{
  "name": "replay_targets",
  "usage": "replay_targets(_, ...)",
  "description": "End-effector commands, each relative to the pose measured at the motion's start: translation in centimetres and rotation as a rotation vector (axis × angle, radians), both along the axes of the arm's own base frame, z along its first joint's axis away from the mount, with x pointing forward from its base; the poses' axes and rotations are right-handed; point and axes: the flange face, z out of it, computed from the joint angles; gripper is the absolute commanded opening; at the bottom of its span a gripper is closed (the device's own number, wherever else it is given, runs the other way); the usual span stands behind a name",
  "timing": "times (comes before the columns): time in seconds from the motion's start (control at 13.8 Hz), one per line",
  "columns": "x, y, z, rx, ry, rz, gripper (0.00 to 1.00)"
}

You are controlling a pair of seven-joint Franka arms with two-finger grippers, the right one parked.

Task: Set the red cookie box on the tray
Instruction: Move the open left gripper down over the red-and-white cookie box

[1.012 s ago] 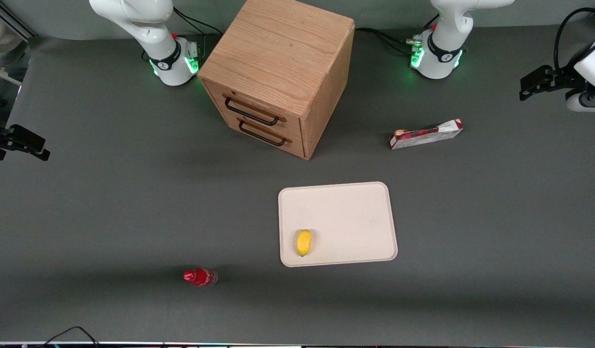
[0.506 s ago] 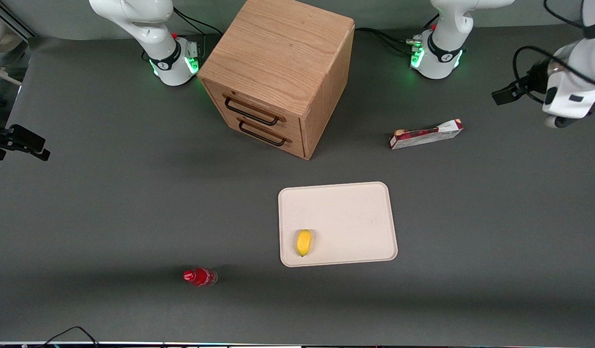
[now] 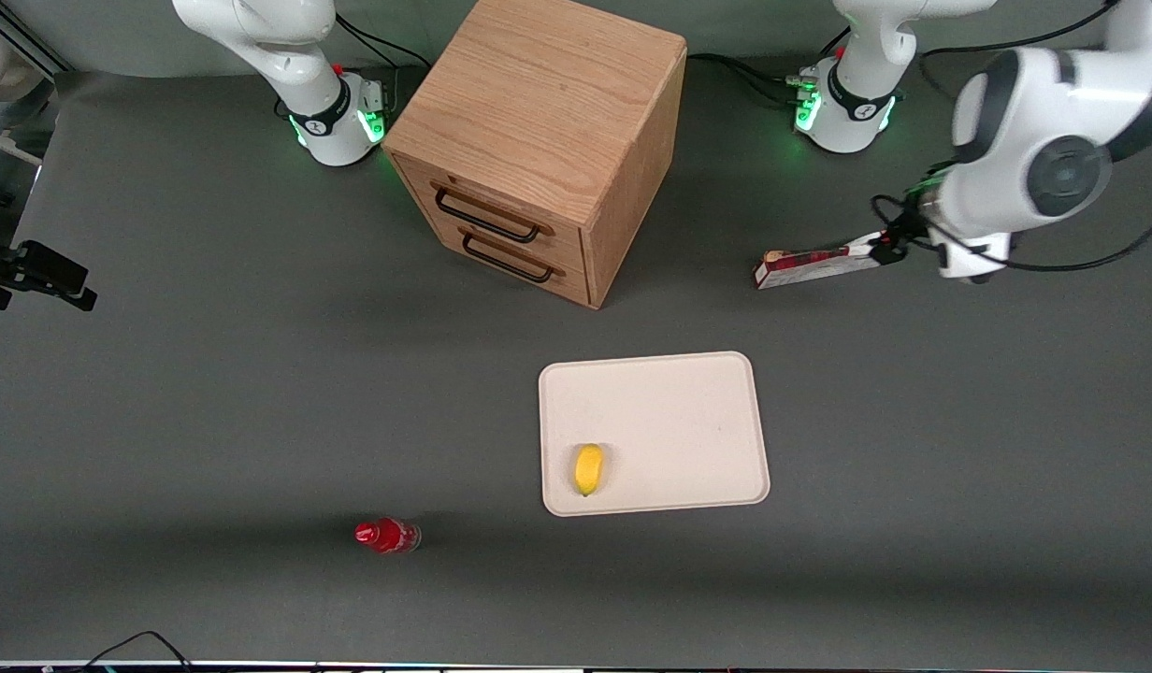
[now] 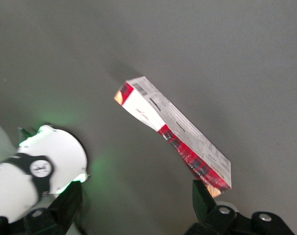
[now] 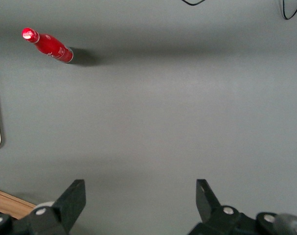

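From my station I saw the long, slim, dark red cardboard cookie box with white and tan print [image 3: 819, 263] lying flat on the grey worktop [image 3: 258, 393], toward the working arm's end, farther from the front camera than the flat cream-beige tray with rounded corners and a low rim [image 3: 669, 411] and well apart from it. The left arm's gripper [image 4: 133, 203] hovered above the box near one of its ends, its two black fingers [image 4: 203, 196] spread wide and holding nothing; in the wrist view the box [image 4: 175, 132] ran diagonally, not yet lined up between them. I judged the carton to be light and fairly stiff along its length but with thin walls that would dent under a hard squeeze, and its printed faces looked smooth enough to slip. I reckoned the best hold was across the narrow width near the middle of its length, so it would not tip when lifted, which called for turning the wrist to set the fingers square to the long sides. On the tray a small yellow oval object [image 3: 588, 468] sat near the corner closest to the camera, leaving most of the surface free. A small red bottle [image 3: 387, 536] lay on the worktop, and a wooden two-drawer cabinet [image 3: 539, 140] stood beside the box.
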Motion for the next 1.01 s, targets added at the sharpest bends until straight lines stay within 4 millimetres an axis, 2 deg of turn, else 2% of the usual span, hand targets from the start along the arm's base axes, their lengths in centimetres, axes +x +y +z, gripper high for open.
replay_targets(0.0, -2.4, -0.1, -3.3, 0.038, -0.060, 0.084, 1.00)
replay_targets(0.14, -3.6, 0.3, -6.3, 0.034, -0.108, 0.095, 1.00)
replay_targets(0.36, -4.3, 0.5, -9.6, 0.029, -0.169, 0.129, 1.00)
replay_targets(0.58, -5.5, -1.6, -13.0, 0.045, -0.188, 0.149, 1.00)
replay_targets(0.8, -5.9, -2.4, -15.3, 0.035, -0.207, 0.150, 0.97)
replay_targets(0.87, -5.8, -2.5, -15.7, 0.034, -0.205, 0.152, 0.72)
replay_targets(0.94, -5.8, -2.5, -15.7, 0.034, -0.207, 0.155, 0.43)
